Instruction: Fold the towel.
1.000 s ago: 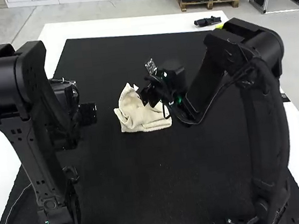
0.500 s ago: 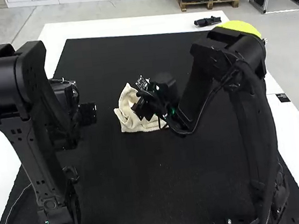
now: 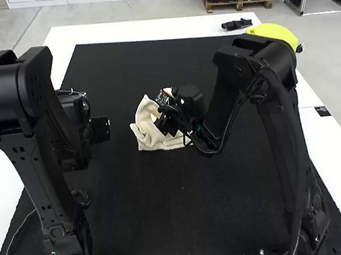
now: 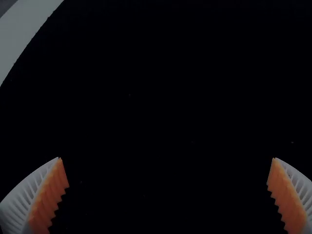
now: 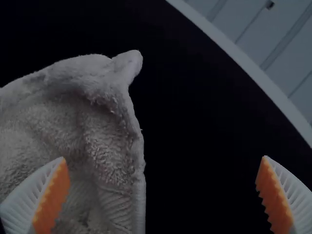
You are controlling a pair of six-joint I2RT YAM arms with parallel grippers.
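Near side: black mat (image 3: 168, 214) stretches toward and around the cream towel (image 3: 148, 135), bunched mid-mat with room to turn. The left gripper (image 4: 166, 158), left of the towel and apart, has fingers spread, holding nothing. The right gripper (image 5: 164, 157), also spread and unloaded, straddles a towel edge; closing too high could miss it, too low bunch several layers. Beyond, white surface (image 3: 147, 29) borders the mat.

Blk mat (image 3: 168, 214) on wht tbl (image 3: 116, 31), blk item (image 3: 236, 24) nr far edge.
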